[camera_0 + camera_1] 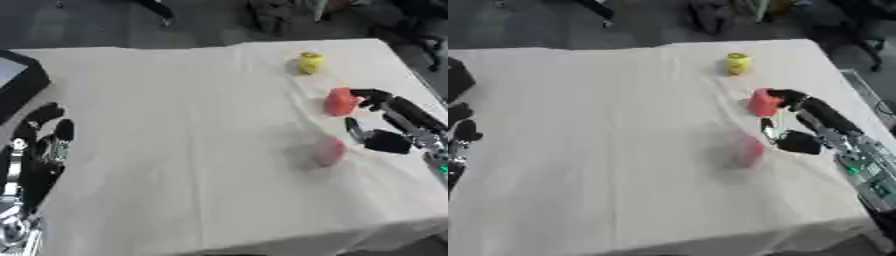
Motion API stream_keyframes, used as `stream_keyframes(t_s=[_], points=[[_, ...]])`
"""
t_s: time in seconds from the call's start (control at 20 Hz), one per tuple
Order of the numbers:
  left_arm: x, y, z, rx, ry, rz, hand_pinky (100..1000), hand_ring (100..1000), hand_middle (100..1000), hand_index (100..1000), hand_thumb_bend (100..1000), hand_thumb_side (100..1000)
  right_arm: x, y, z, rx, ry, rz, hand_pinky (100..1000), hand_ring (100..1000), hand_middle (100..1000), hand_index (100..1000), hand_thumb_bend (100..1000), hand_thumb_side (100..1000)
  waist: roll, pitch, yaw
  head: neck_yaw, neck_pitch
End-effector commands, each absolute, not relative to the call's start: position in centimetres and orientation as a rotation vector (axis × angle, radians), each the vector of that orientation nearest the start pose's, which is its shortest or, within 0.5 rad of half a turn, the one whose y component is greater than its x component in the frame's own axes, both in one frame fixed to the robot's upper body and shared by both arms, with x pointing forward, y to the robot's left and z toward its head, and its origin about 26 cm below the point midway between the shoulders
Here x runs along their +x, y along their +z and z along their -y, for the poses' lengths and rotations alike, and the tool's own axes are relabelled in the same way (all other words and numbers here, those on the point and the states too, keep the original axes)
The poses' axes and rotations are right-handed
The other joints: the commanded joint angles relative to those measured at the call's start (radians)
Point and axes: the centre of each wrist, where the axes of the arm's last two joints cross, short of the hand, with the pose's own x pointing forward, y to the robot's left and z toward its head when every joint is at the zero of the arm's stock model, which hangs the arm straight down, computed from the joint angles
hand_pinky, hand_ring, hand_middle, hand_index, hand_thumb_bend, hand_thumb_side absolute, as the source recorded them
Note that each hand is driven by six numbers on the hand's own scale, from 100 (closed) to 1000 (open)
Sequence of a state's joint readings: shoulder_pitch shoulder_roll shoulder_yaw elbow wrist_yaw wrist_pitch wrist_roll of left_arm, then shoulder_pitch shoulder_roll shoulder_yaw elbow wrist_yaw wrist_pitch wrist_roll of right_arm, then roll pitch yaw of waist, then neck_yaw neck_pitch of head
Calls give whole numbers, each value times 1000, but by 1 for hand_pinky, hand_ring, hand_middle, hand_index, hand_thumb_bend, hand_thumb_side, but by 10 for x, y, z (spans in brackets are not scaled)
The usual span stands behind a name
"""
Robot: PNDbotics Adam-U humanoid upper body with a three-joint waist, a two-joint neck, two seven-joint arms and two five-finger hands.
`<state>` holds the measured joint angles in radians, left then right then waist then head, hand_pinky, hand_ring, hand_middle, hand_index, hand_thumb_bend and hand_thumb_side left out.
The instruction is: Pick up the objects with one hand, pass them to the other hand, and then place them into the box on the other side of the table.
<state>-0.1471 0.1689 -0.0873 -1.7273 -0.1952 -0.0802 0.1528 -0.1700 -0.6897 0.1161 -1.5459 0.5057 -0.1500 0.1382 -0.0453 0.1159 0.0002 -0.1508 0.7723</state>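
Note:
On the cloth-covered table [175, 125] three small things lie at the right. A yellow one [310, 62] is farthest back, a red one [340, 101] sits in front of it, and a blurred pinkish-red one [328, 151] is nearest. My right hand [389, 122] comes in from the right edge with its fingers [791, 96] stretched to the red thing's right side. Its thumb [353, 128] stands apart below, so the hand is open. The pinkish-red thing lies just left of the thumb. My left hand [39, 145] rests open at the lower left, fingers up.
A black box [19, 82] with a pale inside stands at the table's left edge, behind my left hand. The cloth has a crease running down its middle. Dark chair legs and floor clutter show beyond the far edge.

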Motion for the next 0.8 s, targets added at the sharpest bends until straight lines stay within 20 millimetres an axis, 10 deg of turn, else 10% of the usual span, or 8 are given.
stream_keyframes(t_s=[0.05,0.8], points=[[307,78,-242,310,-272,1977,744,1000,859,780,386,709,318,103,379,-736,1267,1491,790,821,890,959,100,685,-1,-11,0,0,-2],[307,77,-242,304,-279,1973,745,1000,861,781,382,711,321,94,367,-573,1459,1362,798,818,872,941,100,760,-4,-10,5,-6,-2]])
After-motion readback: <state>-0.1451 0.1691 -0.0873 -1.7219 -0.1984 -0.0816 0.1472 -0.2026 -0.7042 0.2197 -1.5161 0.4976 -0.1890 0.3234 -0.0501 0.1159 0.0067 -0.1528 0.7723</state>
